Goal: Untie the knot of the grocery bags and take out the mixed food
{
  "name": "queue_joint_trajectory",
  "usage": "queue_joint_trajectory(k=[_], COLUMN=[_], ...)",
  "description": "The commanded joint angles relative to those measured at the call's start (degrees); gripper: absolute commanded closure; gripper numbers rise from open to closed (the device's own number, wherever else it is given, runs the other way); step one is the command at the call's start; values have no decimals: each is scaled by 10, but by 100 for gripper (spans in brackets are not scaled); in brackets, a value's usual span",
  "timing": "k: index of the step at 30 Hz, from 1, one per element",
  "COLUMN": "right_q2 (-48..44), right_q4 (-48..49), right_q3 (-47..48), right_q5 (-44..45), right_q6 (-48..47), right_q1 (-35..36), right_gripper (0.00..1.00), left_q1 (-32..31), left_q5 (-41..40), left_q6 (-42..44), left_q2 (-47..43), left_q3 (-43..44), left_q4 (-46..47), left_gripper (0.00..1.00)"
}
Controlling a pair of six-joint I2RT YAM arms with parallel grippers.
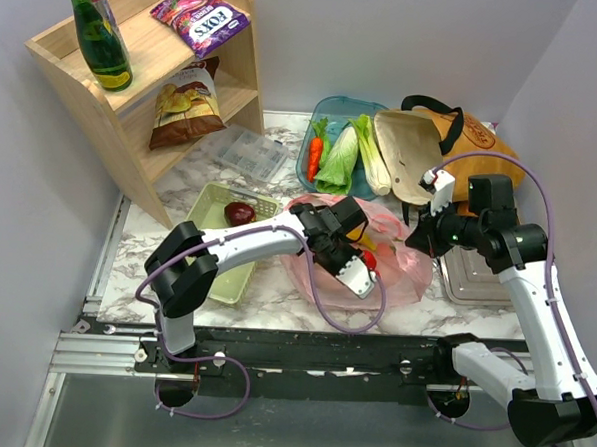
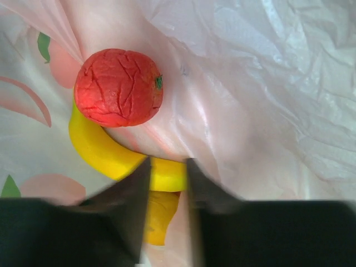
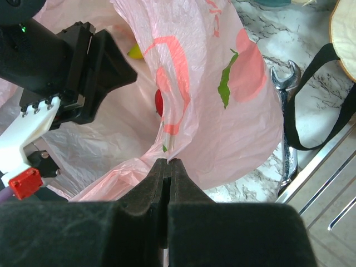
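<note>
The thin pink plastic bag [image 1: 408,267] lies at the table's middle with its mouth wide open; no knot is in view. My left gripper [image 2: 167,167] reaches inside it, its jaws partly open around the end of a yellow banana [image 2: 103,149]. A bright red fruit [image 2: 118,87] rests against the banana. My right gripper [image 3: 167,162] is shut on the bag's rim [image 3: 183,150], holding it up. The mustard tote [image 1: 422,150] lies open at the back right. Leafy greens [image 1: 340,158] and a carrot [image 1: 315,156] sit on a blue tray.
A green basket [image 1: 222,255] with a dark red fruit [image 1: 240,212] stands to the left. The wooden shelf [image 1: 143,140] holds a bottle [image 1: 98,38], a FOX'S packet [image 1: 201,16] and a chip bag [image 1: 188,103]. A metal tray [image 1: 476,278] and a wrench [image 3: 285,111] lie on the right.
</note>
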Motion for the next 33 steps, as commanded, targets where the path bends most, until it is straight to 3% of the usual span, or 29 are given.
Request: queue_joint_trajectory(k=[1,3,8,9,22,25,30,33], right_q2=[-9,-9,-8,-7,1,2,1,-1], right_q4=[-15,-15,-15,-15,-16,-18,-18,-17], right_q3=[4,4,6,5,5,5,3,1], right_q5=[-7,-8,-9,-8,-6,-6,-3,-2], right_q6=[-6,-7,-4,-5,-6,-7,-11,-13], right_q1=[-4,-3,-3,-4,-3,-3,-3,-3], right_gripper=[99,99,99,99,99,99,99,99], left_q1=[7,3,-10,-14,-42,-42,-34,-30], left_q5=[46,46,49,49,49,45,61,77], left_q6=[-30,-30,-35,-36,-54,-59,-82,-95], left_q2=[-25,-22,22,31,153,175,163,115], left_q3=[9,10,63,70,133,146,135,112], left_q4=[-2,22,22,24,9,-13,-32,-18], left_gripper=[47,30,12,3,2,7,40,49])
